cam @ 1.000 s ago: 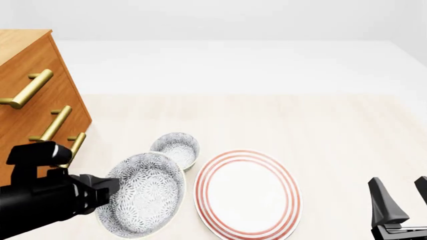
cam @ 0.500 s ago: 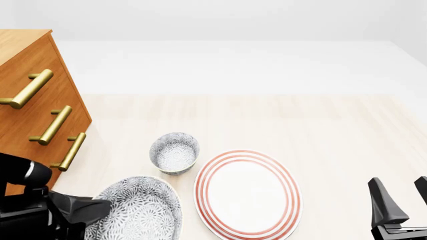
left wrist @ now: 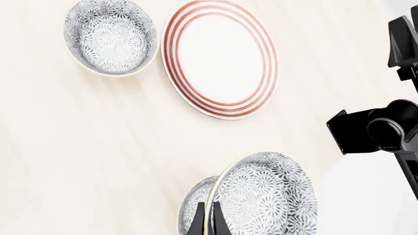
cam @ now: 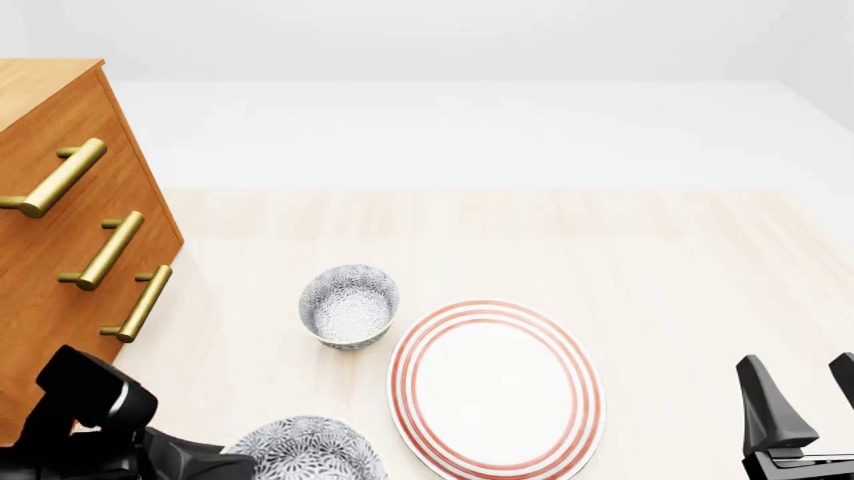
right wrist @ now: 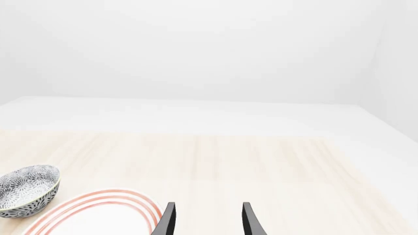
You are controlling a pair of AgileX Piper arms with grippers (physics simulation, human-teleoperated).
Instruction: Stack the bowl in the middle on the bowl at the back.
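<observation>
Nearest the camera, the left gripper pinches the rim of the small round grey-and-white speckled bowl in the middle, one finger inside the wall and one outside. In the front view the bowl hangs low at the picture's bottom edge, lifted off the pale wooden table and turned steeply on edge in the wrist view. To the right, the right gripper hovers idle with its fingers spread and nothing between them. Just beyond the lifted bowl lies the large white plate with red rings. Farther on, just beside the plate's far left rim, sits another speckled bowl, upright and empty, near the orange-brown wooden drawer cabinet with brass handles.

The grip is thin and on the rim only, so the tilted bowl could swing or slip during the carry. Released while canted, it may land skewed, knock the target aside, or clip the plate.
</observation>
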